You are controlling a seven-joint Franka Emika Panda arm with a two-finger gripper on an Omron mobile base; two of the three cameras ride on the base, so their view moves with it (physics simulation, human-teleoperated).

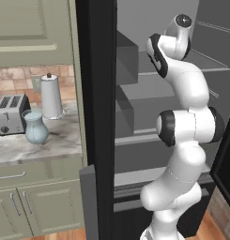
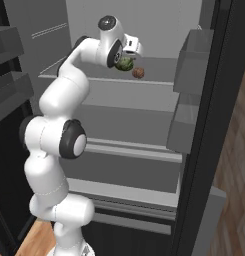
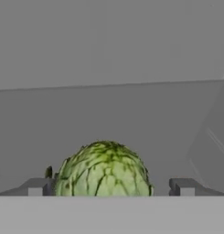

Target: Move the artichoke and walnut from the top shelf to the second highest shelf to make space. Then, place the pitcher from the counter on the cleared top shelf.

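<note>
Clearly the first step is in hand: the gripper (image 3: 109, 187) reaches in over the top shelf (image 2: 154, 82), fingers (image 3: 184, 186) spread wide on either side of the artichoke (image 3: 103, 170), not yet closed on it. Next, by the look of it, the jaws must close on the vegetable and carry it down to the second highest shelf (image 2: 139, 150). One artichoke and one walnut (image 2: 138, 73) sit near the shelf's front edge; one pitcher (image 1: 35, 127) stands on the counter (image 1: 50, 147).

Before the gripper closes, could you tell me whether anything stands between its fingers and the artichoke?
Nothing visible does: the artichoke sits between the open gripper's fingertips, and the walnut lies off to one side on the top shelf.
</note>
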